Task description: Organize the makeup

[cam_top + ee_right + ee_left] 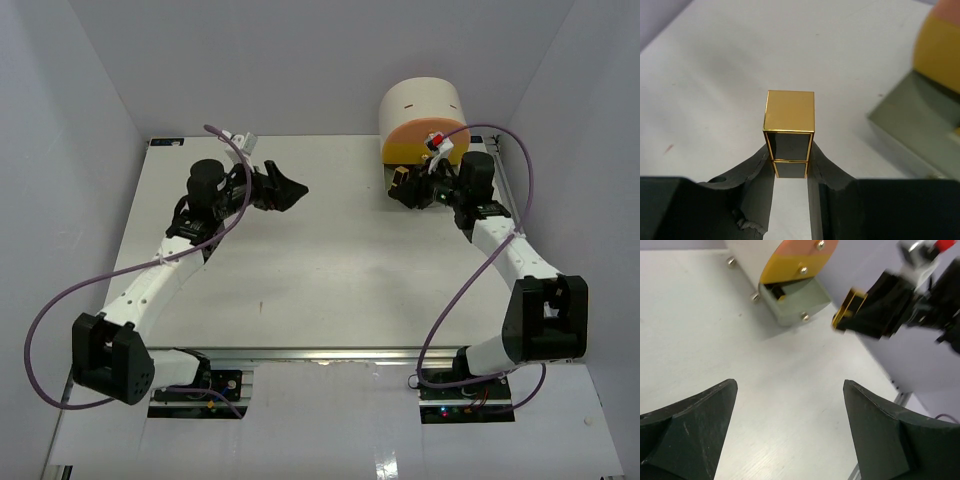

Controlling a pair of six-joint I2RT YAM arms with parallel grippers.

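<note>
I'm looking across the white table [330,270], with the round drawer unit [420,110] sitting at its far right and one grey-green drawer [800,302] standing open. My left gripper [790,385] is hanging over the left middle, claw spread wide and carrying nothing. My right gripper [790,160] is pinching a black-and-gold lipstick tube [789,130] near that open drawer. I'm judging the tube to be light, rigid and glossy, so probably slippery. The pads are clamping its flat black sides near the seam, the gold end poking forward. I'm reckoning that's the safest hold, since squeezing nearer the tip might let it twist out.
</note>
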